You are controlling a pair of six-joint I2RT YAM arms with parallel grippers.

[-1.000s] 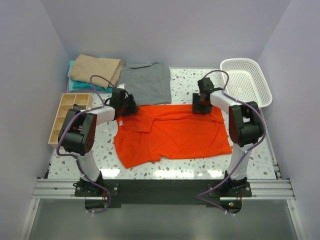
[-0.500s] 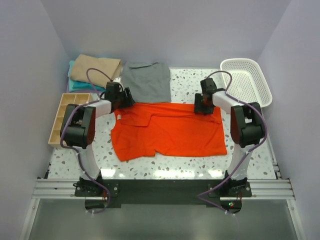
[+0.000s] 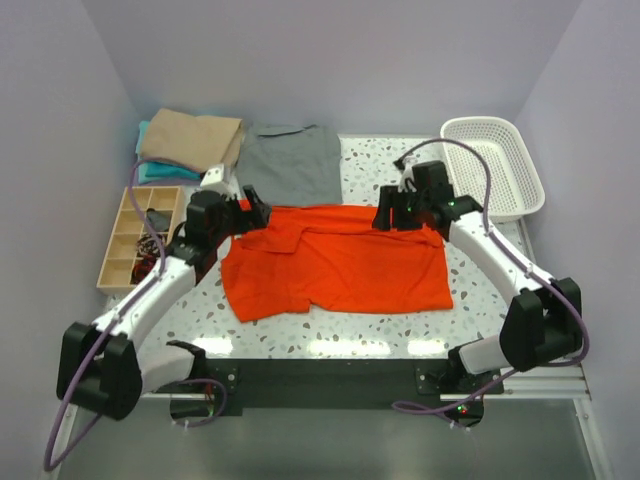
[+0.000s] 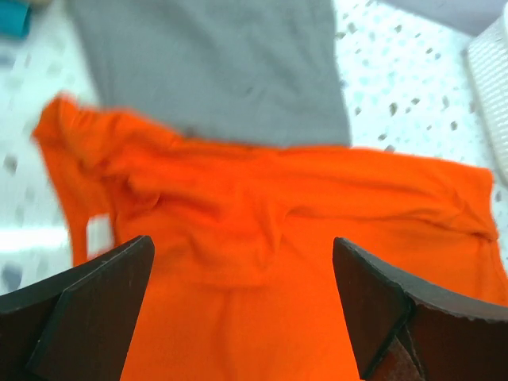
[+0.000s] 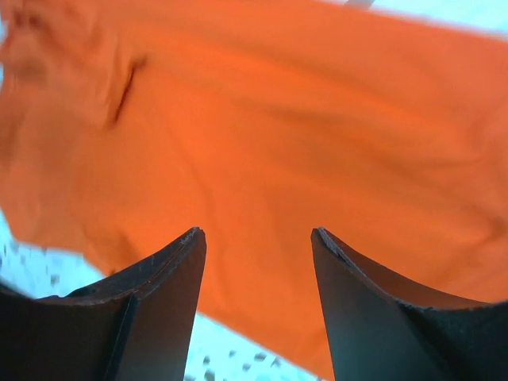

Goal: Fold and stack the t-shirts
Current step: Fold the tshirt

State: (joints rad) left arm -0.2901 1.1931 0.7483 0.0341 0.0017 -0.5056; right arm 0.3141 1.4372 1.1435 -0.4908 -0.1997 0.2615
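The orange shirt (image 3: 340,265) is matt creased cloth; the speckled table (image 3: 375,165) smooth and glossy.

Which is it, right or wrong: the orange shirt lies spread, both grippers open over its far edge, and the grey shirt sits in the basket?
Wrong: the grey shirt lies on the table beyond the orange shirt, not in the basket; the top view shows it.

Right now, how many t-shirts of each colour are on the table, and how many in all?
Orange-red t-shirt, spread flat: 1
Grey t-shirt, folded: 1
Tan t-shirt, folded: 1
Teal t-shirt, folded under the tan one: 1
Purple t-shirt, folded under the teal one: 1
Total: 5
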